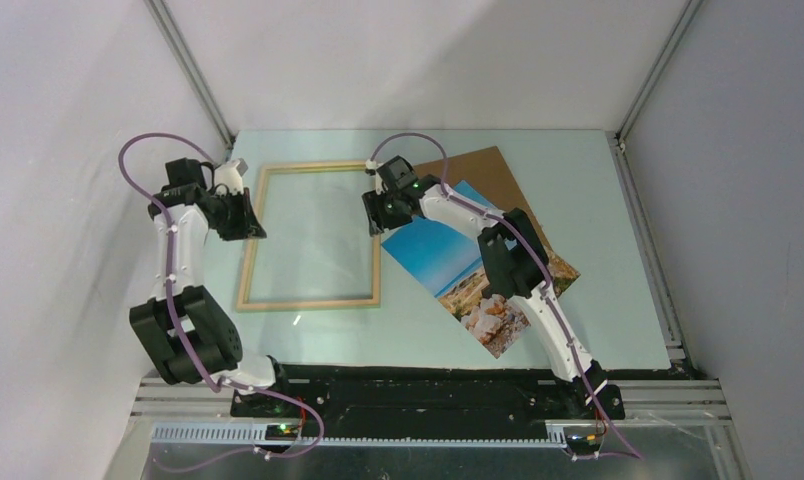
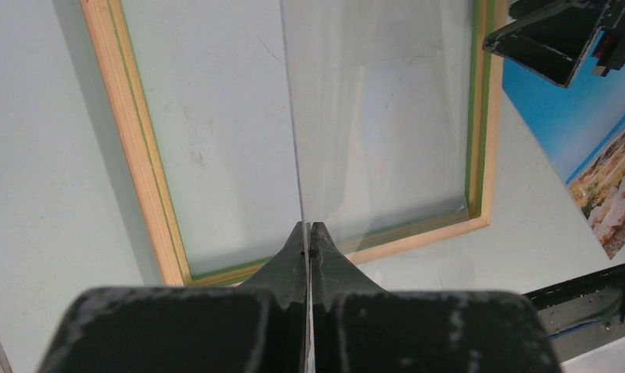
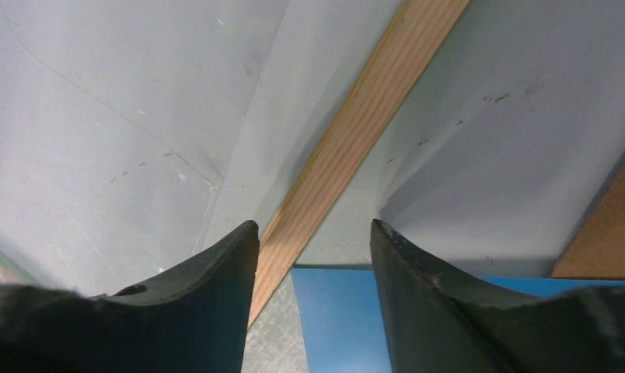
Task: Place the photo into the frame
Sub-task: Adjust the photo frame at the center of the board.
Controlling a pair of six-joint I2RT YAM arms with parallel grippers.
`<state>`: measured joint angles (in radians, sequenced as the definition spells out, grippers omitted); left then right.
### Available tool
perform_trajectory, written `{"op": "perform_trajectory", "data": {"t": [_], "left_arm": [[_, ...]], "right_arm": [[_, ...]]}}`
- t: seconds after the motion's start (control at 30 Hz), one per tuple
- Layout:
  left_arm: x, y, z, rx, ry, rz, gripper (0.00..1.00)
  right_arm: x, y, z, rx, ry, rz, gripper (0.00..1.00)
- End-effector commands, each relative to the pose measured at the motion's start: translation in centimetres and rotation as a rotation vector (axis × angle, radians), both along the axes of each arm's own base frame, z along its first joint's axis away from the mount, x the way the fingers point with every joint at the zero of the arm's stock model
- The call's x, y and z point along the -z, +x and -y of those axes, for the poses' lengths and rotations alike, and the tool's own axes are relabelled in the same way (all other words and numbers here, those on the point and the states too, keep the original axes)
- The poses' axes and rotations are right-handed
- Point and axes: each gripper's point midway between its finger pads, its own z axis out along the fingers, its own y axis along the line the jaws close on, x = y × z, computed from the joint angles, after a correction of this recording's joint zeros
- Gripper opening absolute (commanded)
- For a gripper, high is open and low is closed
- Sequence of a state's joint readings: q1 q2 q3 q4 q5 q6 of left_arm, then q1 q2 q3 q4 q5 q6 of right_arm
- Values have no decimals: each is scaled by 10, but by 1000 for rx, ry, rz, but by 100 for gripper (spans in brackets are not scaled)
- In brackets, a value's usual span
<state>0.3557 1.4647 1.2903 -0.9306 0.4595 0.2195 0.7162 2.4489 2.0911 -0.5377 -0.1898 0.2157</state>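
The frame lies flat on the table with its pale wood side up; a green inner edge shows in the left wrist view. The photo lies picture side up to the right of the frame, partly on a brown board. My left gripper is at the frame's left rail, shut on a thin clear pane seen edge-on over the frame. My right gripper is open over the frame's right rail and the photo's blue corner, holding nothing.
The brown backing board lies under the photo's far end, and its corner shows in the right wrist view. The enclosure walls stand close on the left, back and right. The black base rail runs along the near edge.
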Motion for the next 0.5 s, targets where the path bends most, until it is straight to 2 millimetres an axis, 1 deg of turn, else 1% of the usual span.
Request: {"op": "perform_trajectory", "data": {"t": [0.0,0.23,0.27,0.3,0.47], "left_arm": [[-17,-2,3,46,13,80,0],[-27,-2,14,79,-32,119,0],[-29,-2,17,87,-45,129,0],[-30,-2,18,90,-54,132,0],[-36,-5,37,144,-150,160,0]], "right_arm": [[3,-1,-1,14,-23,-9,54],[6,-4,14,26,-42,-19,36],[9,-4,18,30,-48,-26,35],[4,-3,19,30,-44,-19,31],[3,-5,38,35,-69,-5,20]]}}
